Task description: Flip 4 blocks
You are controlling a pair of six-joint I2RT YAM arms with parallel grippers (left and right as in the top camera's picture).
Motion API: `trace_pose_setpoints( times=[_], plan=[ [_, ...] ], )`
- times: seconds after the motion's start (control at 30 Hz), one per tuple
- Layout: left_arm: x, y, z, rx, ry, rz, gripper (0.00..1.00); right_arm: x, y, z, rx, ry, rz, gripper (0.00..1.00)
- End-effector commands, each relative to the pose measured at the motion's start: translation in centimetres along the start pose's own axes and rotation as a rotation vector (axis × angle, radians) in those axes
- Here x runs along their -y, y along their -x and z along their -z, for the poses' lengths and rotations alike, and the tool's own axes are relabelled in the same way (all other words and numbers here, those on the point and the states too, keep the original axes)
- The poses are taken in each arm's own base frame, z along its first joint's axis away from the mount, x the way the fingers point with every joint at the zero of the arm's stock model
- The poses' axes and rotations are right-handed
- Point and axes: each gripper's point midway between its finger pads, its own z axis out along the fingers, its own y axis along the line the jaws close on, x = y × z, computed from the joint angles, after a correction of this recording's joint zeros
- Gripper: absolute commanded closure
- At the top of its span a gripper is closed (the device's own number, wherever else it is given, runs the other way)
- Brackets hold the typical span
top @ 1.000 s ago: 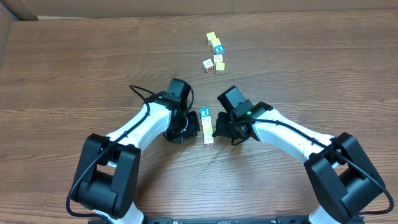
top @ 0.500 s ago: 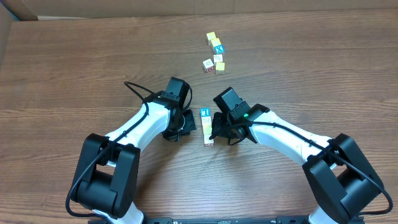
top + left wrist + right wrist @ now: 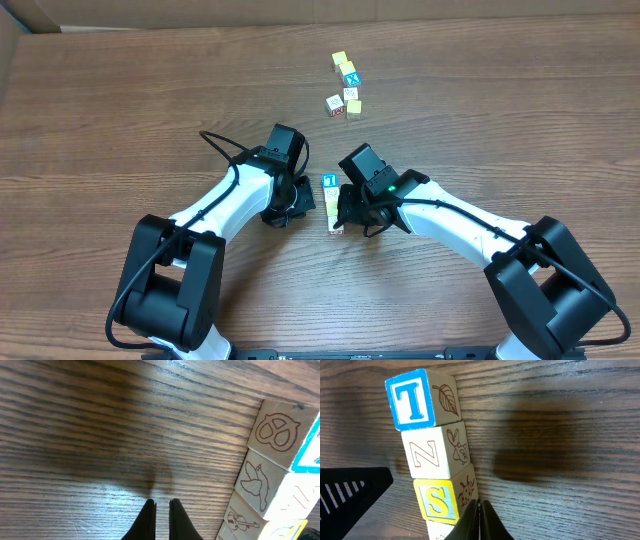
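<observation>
Four blocks lie in a tight row (image 3: pixel 331 204) between my two grippers. In the right wrist view they read as the blue T block (image 3: pixel 412 400), the pale Z block (image 3: pixel 432 457), the yellow S block (image 3: pixel 440 502) and a fourth block (image 3: pixel 436 532) cut off at the bottom edge. My right gripper (image 3: pixel 479 506) is shut, its tip against the S block's ladybug side. The left wrist view shows the row's other side with pretzel (image 3: pixel 277 432), bird (image 3: pixel 257 485) and violin (image 3: pixel 237 520) faces. My left gripper (image 3: pixel 161 505) is shut on nothing, on bare wood left of the row.
A cluster of several loose cubes (image 3: pixel 345 88), among them a blue X cube (image 3: pixel 349 77), sits at the back of the wooden table (image 3: pixel 120 120). A black cable (image 3: pixel 215 145) loops by the left arm. Cardboard edges run along the back.
My right arm has moved left up against the row of blocks, which has stayed in place. The left arm backed off a little to the left.
</observation>
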Motion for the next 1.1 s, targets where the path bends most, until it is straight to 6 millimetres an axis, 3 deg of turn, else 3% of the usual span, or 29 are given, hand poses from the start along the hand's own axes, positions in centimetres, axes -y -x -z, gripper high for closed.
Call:
trace_pose_setpoints(
  times=[0.0, 0.63, 0.8, 0.9, 1.07],
  plan=[
    [0.0, 0.5, 0.4, 0.022, 0.002, 0.005, 0.96, -0.5, 0.2, 0.1, 0.006, 0.011, 0.009, 0.95],
    [0.0, 0.5, 0.4, 0.023, 0.001, 0.005, 0.96, -0.5, 0.3, 0.1, 0.012, 0.011, 0.009, 0.93],
    [-0.1, 0.3, 0.5, 0.018, 0.005, 0.003, 0.96, 0.4, 1.0, 0.2, 0.042, -0.030, 0.010, 0.92],
    [0.0, 0.8, 1.5, 0.037, -0.003, -0.021, 0.96, 0.6, 2.1, 0.9, 0.062, -0.028, 0.024, 0.92],
    [-0.1, 2.6, 5.9, 0.119, -0.038, -0.030, 0.96, 1.6, 4.4, 3.2, 0.078, -0.049, 0.070, 0.88]
  ],
)
